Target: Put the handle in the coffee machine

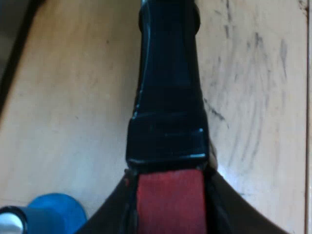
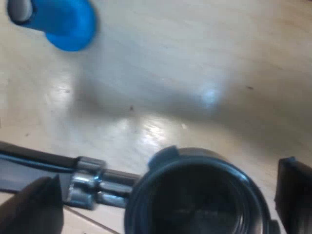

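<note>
The holder's dark handle runs away from me over the wooden table, its red end close in. My left gripper is shut on that red end, a black finger on each side. In the right wrist view the holder's round dark head sits low over the table, with a shiny metal neck leading off from it. My right gripper is open, its fingers standing wide on either side of the head without touching it.
A blue tamper stands on the wooden table beyond the holder's head; the same tamper is beside the left gripper. Dark scuff marks streak the table alongside the handle.
</note>
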